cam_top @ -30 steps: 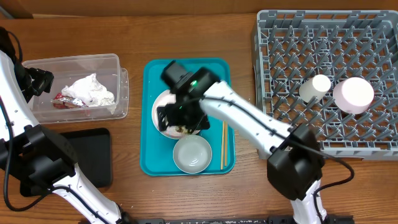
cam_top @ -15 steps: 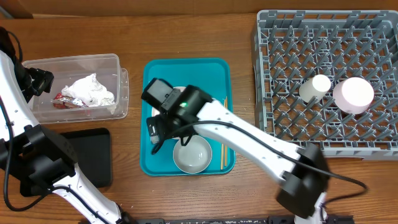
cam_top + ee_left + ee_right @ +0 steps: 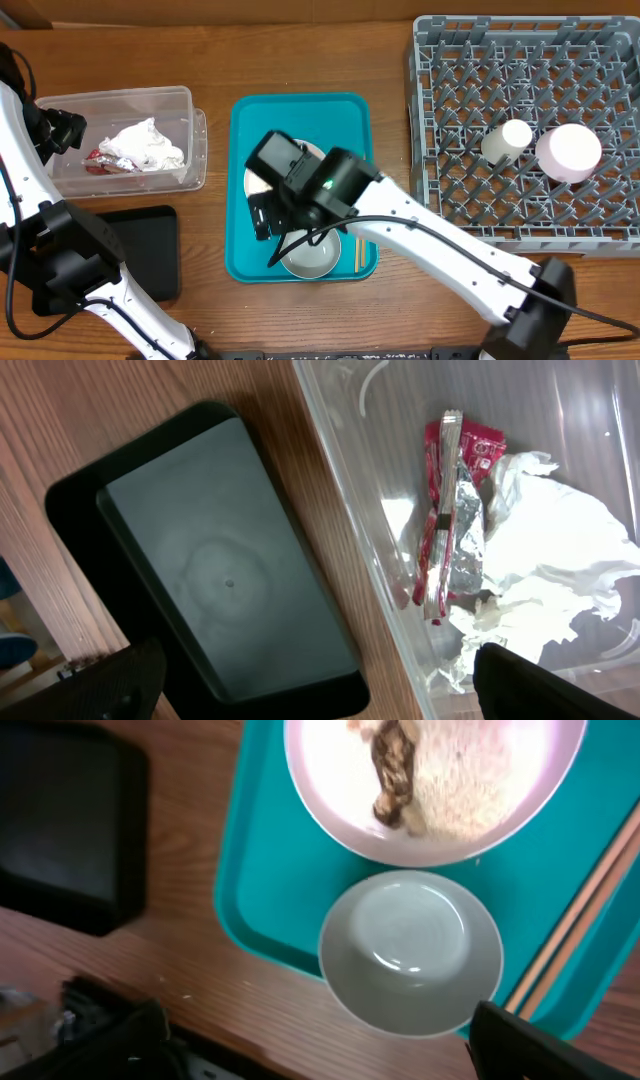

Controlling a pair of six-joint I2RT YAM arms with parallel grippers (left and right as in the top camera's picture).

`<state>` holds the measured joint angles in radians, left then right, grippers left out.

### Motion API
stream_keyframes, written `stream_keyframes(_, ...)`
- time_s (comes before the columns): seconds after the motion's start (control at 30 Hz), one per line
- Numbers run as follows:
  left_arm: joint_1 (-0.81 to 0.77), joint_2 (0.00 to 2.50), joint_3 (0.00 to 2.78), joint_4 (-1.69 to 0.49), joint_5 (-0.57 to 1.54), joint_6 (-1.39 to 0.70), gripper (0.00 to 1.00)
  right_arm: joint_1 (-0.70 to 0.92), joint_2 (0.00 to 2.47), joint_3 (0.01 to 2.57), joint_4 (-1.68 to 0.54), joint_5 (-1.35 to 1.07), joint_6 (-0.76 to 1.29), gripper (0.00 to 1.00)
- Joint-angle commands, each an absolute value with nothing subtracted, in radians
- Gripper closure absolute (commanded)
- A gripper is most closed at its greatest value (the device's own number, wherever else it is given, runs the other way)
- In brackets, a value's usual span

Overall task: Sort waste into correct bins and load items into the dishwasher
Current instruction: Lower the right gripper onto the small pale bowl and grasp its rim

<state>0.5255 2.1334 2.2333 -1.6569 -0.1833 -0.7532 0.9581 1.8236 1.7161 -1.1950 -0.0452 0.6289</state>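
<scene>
Loading step in hand. Right hand (image 3: 315, 1012), spread and empty, hovers above grey bowl (image 3: 410, 952); soiled plate (image 3: 440, 780) lies just beyond. Next move, in my judgement: descend, straddle bowl rim, close.

the overhead camera is looking straight down on the whole table (image 3: 300, 50), taking in the clear tub (image 3: 120, 95) and black tray (image 3: 150, 250) at one end, the teal tray (image 3: 300, 115) in the middle and the grey rack (image 3: 520, 60) at the other. the left wrist camera is hanging close above the tub and black tray, facing down, framing most of the black tray and part of the tub with the napkins (image 3: 550, 580); the overhead view is sharing both. the right wrist camera is facing down near the teal tray's front edge, framing the grey bowl (image 3: 410, 950), part of the plate (image 3: 440, 770), the chopsticks (image 3: 570, 917) and a corner of the black tray, all within the overhead view too.
</scene>
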Motion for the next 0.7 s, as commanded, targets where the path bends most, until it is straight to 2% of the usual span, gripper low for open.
stream_keyframes(0.0,0.523,2.094,2.234,-1.658,-0.183,-0.764,0.0,0.965,1.847,1.605,-1.146,-0.05,0.63,0.04)
stream_keyframes(0.27,0.523,2.094,2.234,-1.652,-0.183,-0.764,0.0,0.965,1.847,1.55,-1.111,-0.05,0.614,0.1)
stream_keyframes(0.3,0.523,2.094,2.234,-1.647,-0.183,-0.764,0.0,0.965,1.848,1.549,-1.116,-0.05,0.613,0.09)
stream_keyframes(0.33,0.523,2.094,2.234,-1.644,-0.183,-0.764,0.0,0.965,1.848,1.548,-1.124,-0.049,0.612,0.0)
stream_keyframes(0.57,0.523,2.094,2.234,-1.643,-0.183,-0.764,0.0,0.97,1.848,1.476,-1.069,-0.075,0.595,0.0)
stream_keyframes(0.67,0.523,2.094,2.234,-1.643,-0.183,-0.764,0.0,0.97,1.848,1.474,-1.048,-0.084,0.594,0.06)
